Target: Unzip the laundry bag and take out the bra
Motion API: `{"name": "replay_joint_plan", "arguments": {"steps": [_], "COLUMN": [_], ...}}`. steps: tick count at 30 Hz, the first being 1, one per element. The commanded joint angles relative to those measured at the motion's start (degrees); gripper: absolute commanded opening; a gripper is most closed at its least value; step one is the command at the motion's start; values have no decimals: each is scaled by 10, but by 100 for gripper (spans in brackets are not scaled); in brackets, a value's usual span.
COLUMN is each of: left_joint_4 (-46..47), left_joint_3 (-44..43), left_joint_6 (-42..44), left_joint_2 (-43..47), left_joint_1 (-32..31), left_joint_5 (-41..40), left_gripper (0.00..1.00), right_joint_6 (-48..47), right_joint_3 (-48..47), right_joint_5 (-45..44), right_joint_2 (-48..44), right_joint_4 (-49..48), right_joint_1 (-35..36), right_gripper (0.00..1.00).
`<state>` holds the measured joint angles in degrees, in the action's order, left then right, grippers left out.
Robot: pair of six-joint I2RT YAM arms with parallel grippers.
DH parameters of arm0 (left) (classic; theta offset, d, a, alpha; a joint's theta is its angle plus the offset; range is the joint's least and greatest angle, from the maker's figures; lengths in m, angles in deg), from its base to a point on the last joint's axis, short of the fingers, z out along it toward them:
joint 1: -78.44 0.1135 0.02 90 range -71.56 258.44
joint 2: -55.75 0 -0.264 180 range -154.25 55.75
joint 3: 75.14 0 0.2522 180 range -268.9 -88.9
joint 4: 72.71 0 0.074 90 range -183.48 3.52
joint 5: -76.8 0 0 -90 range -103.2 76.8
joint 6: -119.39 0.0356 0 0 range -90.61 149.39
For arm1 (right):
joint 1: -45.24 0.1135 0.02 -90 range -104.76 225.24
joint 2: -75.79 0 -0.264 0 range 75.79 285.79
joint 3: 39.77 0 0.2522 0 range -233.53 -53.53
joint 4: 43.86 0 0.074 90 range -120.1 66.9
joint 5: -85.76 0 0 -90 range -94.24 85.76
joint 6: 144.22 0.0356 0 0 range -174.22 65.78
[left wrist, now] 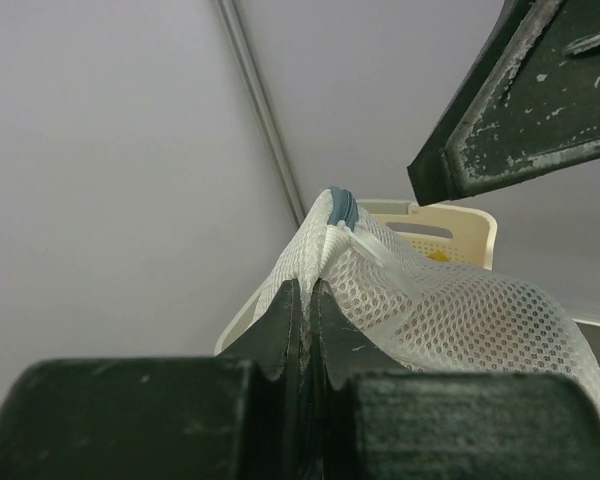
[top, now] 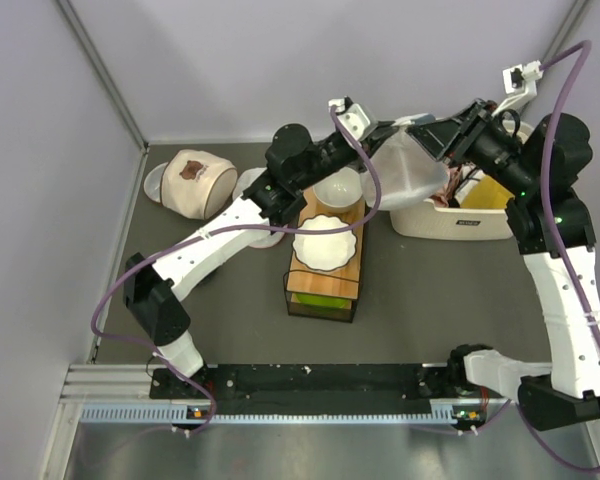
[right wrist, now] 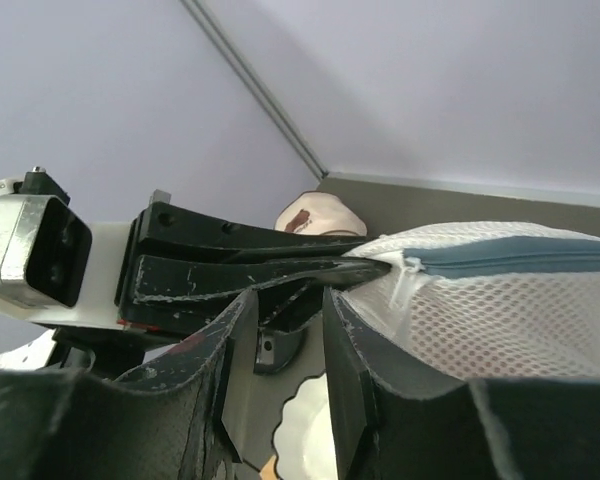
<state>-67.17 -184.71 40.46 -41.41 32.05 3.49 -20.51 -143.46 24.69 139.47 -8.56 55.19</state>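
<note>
The laundry bag point(top: 412, 170) is white mesh with a grey-blue zipper point(right wrist: 510, 257) and hangs in the air above the basket's left end. My left gripper point(top: 404, 131) is shut on a fold of its mesh next to the zipper end point(left wrist: 342, 207); the jaws pinch the mesh point(left wrist: 307, 285). My right gripper point(top: 427, 136) is open and empty in the right wrist view point(right wrist: 290, 295), its right finger point(right wrist: 345, 350) resting against the bag point(right wrist: 500, 310) beside the left gripper's tips point(right wrist: 370, 265). The bra is not visible.
A cream basket point(top: 460, 222) with a yellow garment point(top: 495, 190) stands at the back right. A rack point(top: 325, 290) holds a scalloped white plate point(top: 325, 245) and a bowl point(top: 337, 187). A beige mesh bag point(top: 195, 182) sits at the back left.
</note>
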Motion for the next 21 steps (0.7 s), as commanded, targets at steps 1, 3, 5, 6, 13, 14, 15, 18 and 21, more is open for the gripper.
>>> {"name": "replay_joint_plan", "arguments": {"steps": [1, 3, 5, 6, 13, 14, 15, 18, 21], "left_joint_4": [41, 40, 39, 39, 36, 35, 35, 32, 31], "left_joint_3": [-12, -12, -12, -12, -17, -17, -16, -16, -16], "left_joint_6": [-7, -7, -5, -4, -15, -15, -15, -12, -12], "left_joint_2": [18, 22, 23, 23, 21, 20, 21, 22, 22], "left_joint_1": [-6, -7, -7, -6, -8, -8, -8, -9, -9], "left_joint_5": [4, 6, 7, 8, 13, 13, 13, 13, 14], "left_gripper": [0, 0, 0, 0, 0, 0, 0, 0, 0], "right_joint_6": [13, 13, 11, 10, 5, 4, 2, -2, -4], "right_joint_3": [12, 29, 36, 41, 53, 54, 54, 52, 47], "right_joint_5": [-18, -26, -38, -47, -65, -67, -72, -79, -73], "right_joint_2": [3, -1, -10, -13, -10, -9, -10, -7, 0], "right_joint_4": [-44, -44, -44, -43, -39, -38, -39, -39, -39], "right_joint_1": [23, 23, 23, 23, 23, 23, 23, 23, 23], "right_gripper": [33, 35, 36, 38, 39, 39, 39, 39, 39]}}
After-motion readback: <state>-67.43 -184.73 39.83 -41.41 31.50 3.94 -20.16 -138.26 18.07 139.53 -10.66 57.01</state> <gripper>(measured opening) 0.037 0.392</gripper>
